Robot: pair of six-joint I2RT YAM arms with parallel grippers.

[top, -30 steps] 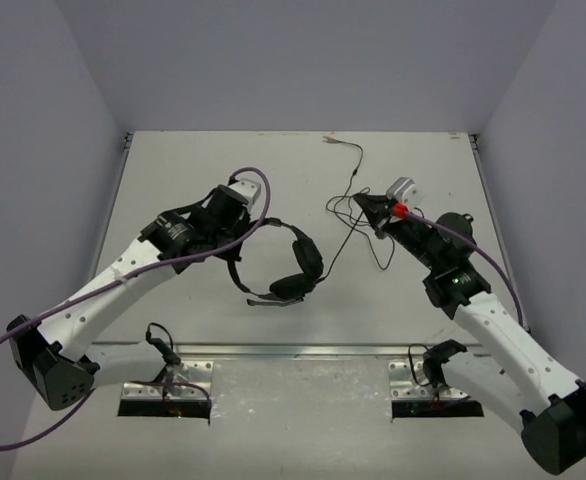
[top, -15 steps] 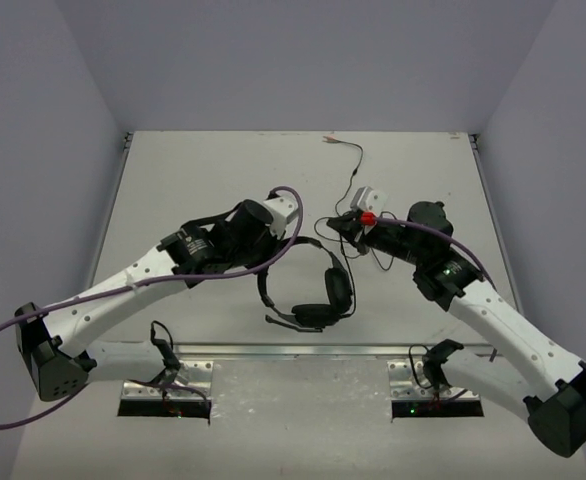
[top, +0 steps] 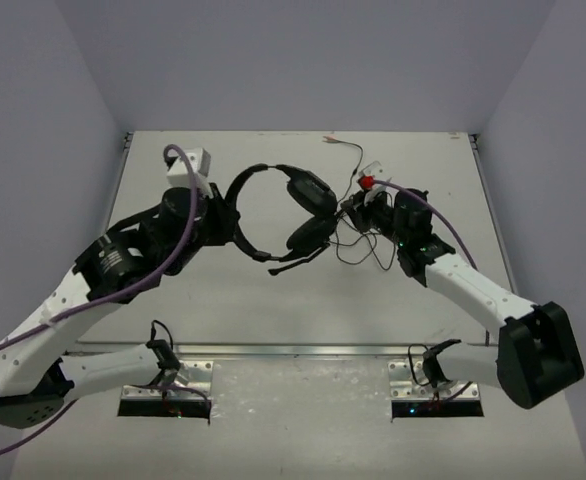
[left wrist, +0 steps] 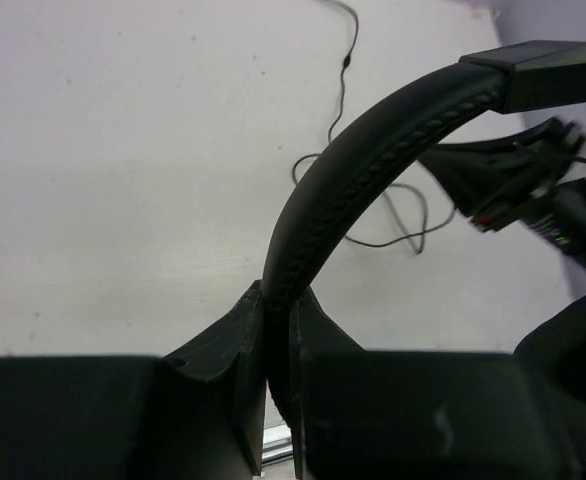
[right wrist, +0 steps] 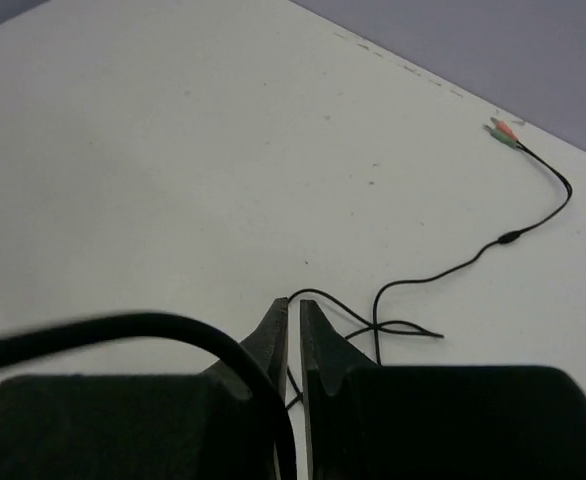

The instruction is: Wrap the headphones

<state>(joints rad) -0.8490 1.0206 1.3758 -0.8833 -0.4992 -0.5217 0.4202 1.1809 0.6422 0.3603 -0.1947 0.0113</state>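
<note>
The black headphones (top: 291, 207) are held up over the middle of the table, earcups to the right and boom mic (top: 295, 262) pointing down-left. My left gripper (top: 231, 214) is shut on the arched headband (left wrist: 373, 150); its fingertips (left wrist: 249, 310) pinch the band from both sides. My right gripper (top: 352, 209) sits just right of the earcups, open a crack by the thin black cable (right wrist: 443, 270). The cable passes in front of its left finger, and loose loops lie on the table. The cable runs to the far edge and ends in small coloured plugs (top: 331, 139), which also show in the right wrist view (right wrist: 503, 130).
White table (top: 173, 290) with grey walls on three sides. A thick purple robot cable (top: 178, 235) loops over the left arm, another over the right arm (top: 443, 228). A metal rail (top: 293, 350) runs along the near edge. My right gripper shows in the left wrist view (left wrist: 493, 180).
My left gripper has swung the headphones from the near middle up toward the far centre and turned them. My right gripper has moved lower.
</note>
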